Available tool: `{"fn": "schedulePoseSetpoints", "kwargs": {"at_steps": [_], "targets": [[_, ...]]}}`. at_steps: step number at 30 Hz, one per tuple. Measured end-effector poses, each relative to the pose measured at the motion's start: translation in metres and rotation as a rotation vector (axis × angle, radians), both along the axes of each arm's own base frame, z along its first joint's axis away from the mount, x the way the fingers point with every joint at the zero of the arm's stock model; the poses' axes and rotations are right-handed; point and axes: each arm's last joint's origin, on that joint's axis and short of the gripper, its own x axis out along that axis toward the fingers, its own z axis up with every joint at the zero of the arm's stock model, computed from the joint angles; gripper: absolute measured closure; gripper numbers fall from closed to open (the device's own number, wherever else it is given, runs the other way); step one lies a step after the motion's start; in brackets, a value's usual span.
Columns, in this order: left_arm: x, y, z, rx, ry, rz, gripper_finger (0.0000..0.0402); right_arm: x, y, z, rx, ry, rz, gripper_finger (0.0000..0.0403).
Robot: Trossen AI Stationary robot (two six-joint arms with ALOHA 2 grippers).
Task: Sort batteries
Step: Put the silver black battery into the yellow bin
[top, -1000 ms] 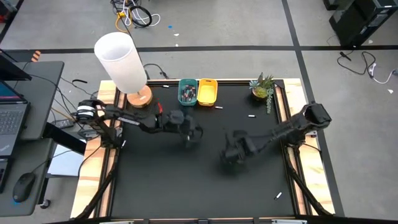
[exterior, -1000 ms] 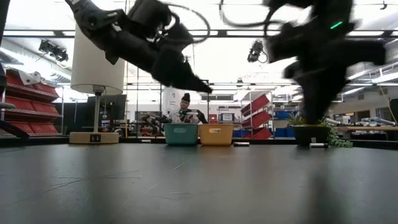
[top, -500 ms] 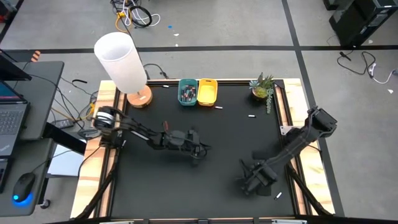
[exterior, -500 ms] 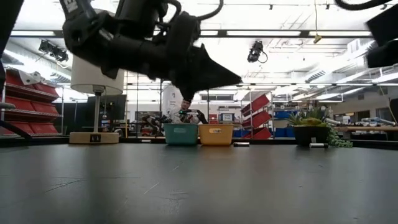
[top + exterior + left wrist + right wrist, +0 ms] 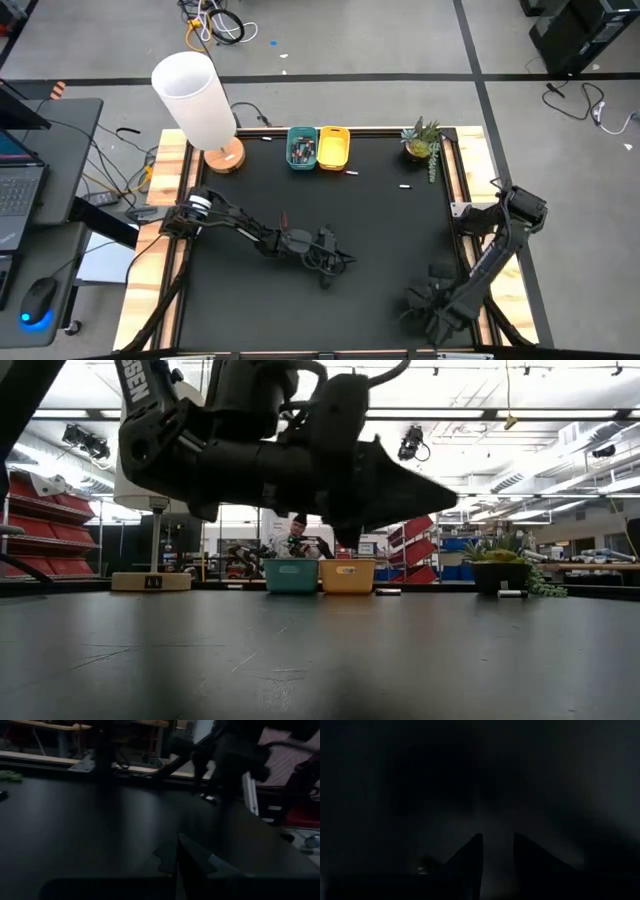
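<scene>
Two whitish batteries lie loose on the black table near its far edge, one by the yellow bin and one by the plant. Several dark batteries lie in the teal bin. My left gripper hovers shut above the table's middle and shows large in the low view, with nothing between its fingers. My right gripper is low over the table near its near-right corner, pointing down, its fingers open over dark table surface. No battery shows between them.
A white-shaded lamp stands at the far-left corner and a small potted plant at the far-right. The two bins sit side by side at the far edge. Bare black mat lies near-left. A person shows far behind the bins.
My left gripper has swung from near the table's middle-left toward the near edge and the right, coming closer to the low camera. My right gripper has swept from the table's middle toward the near-right corner and downward, leaving the low view.
</scene>
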Motion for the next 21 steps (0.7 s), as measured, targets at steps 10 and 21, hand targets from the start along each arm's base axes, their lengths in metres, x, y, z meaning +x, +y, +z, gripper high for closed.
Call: {"fn": "schedulePoseSetpoints", "kwargs": {"at_steps": [10, 21], "targets": [[0.004, -0.015, 0.003, 0.003, -0.021, -0.035, 0.0376, -0.044, 0.026, -0.01, -0.024, 0.053, 0.243, 0.0289], [0.005, -0.01, 0.003, 0.006, -0.02, -0.024, 0.0376, -0.052, 0.033, -0.014, 0.056, 0.069, 0.367, 0.0255]]}}
